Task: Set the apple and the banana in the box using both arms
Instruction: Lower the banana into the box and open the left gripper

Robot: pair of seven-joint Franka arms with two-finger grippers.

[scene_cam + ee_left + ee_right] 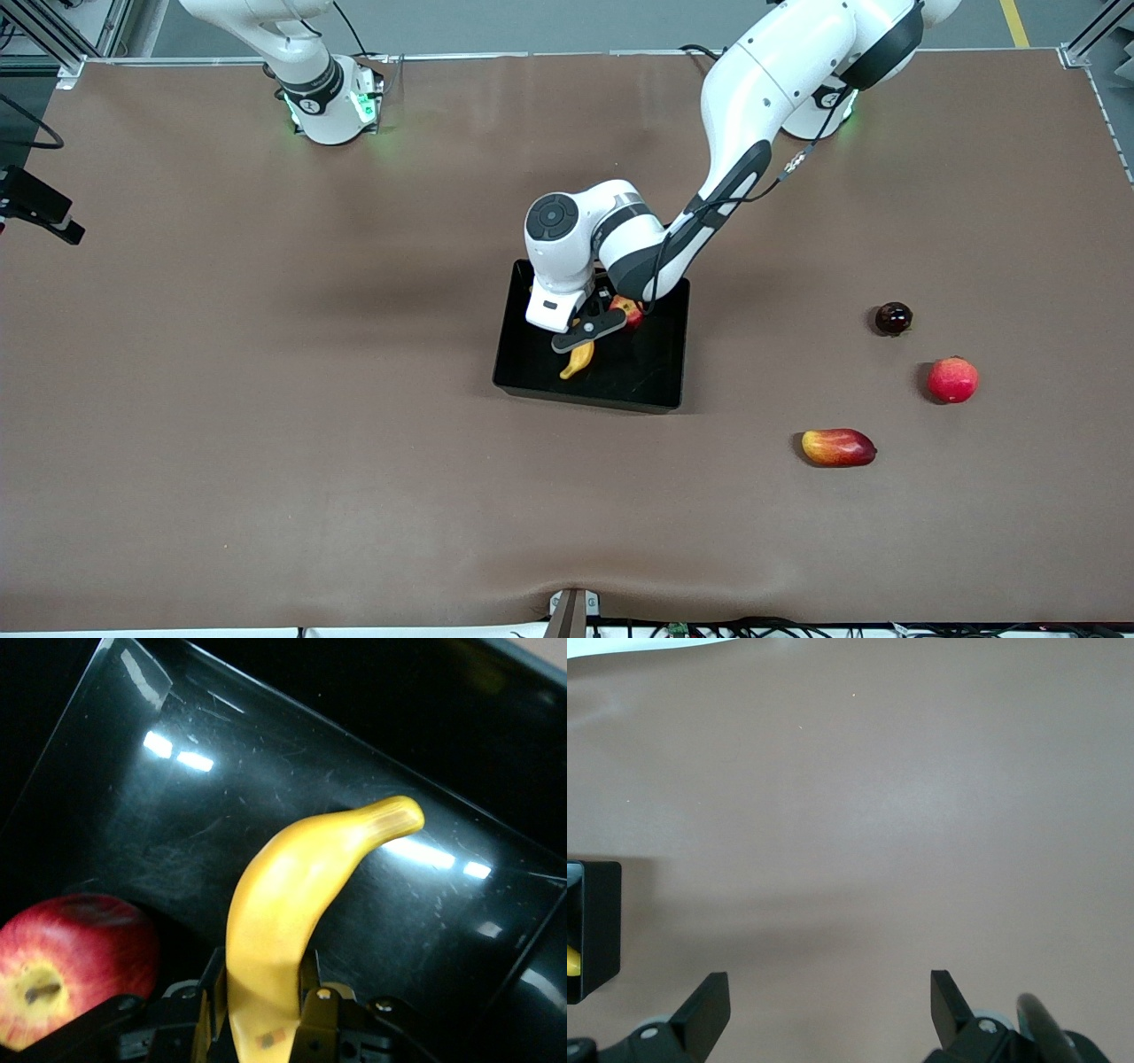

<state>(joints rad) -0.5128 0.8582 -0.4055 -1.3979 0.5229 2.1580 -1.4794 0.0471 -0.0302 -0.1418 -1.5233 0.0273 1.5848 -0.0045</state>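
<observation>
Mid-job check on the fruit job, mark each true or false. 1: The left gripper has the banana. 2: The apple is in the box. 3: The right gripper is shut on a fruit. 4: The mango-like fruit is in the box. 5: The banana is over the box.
1. True: the left gripper is shut on the banana.
2. True: the apple lies in the box.
3. False: the right gripper is open, holds nothing, and hangs over bare table beside the box.
4. False: the mango-like fruit lies on the table outside the box, toward the left arm's end.
5. True.
</observation>
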